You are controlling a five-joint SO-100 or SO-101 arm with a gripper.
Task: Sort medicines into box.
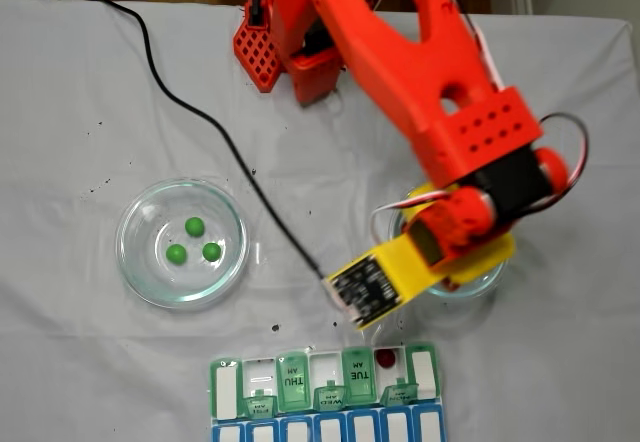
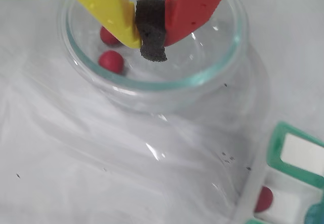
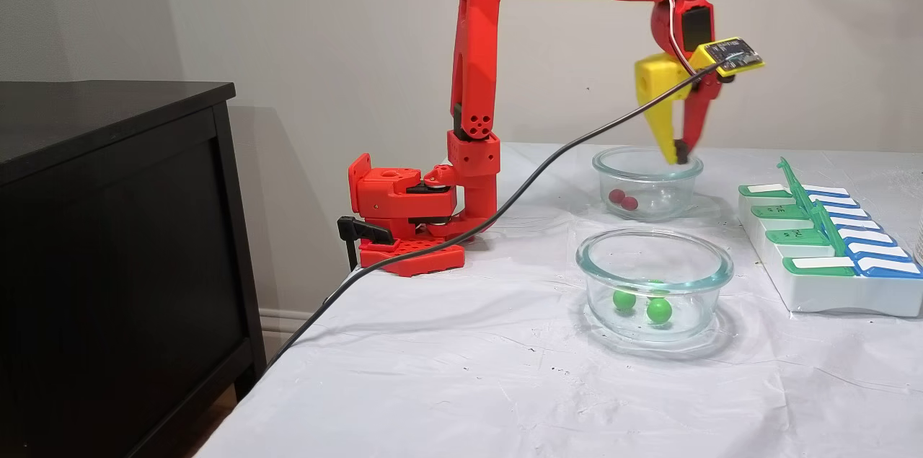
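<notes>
Nearest the side fixed camera, at its 5 o'clock, sits the round clear glass dish [image 3: 654,285] with three bright green pea-sized balls [image 3: 658,310]; the top-down fixed view has that dish at 9 o'clock [image 1: 135,262] with all three greens grouped near its middle [image 1: 194,226].

Beyond it, toward 3 o'clock in the side view, the flat white plastic pill organiser [image 3: 822,296] with green and blue lids lies on the white table cover [image 3: 447,364]. Top-down it is at 6 o'clock [image 1: 226,377]; several green lids stand up, and one dark red glossy ball [image 1: 387,359] lies in an open compartment near the organiser's right end. Wrist view shows that ball at 5 o'clock [image 2: 264,199], beside a green lid frame.

Farther back, the second clear glass dish [image 3: 645,180] holds two dark red balls [image 3: 629,203]; in the wrist view they lie at 10 o'clock [image 2: 111,61], on the dish floor near the left wall [image 2: 152,84].

My gripper [image 2: 152,36] hangs over that dish, tips about at rim level in the side view [image 3: 681,153]. Yellow finger [image 2: 109,6] and red finger [image 2: 195,6] are narrowed onto a black foam pad; no ball between them.

Black cable [image 3: 505,202] runs from my wrist board across the table, off the near-left edge.
</notes>
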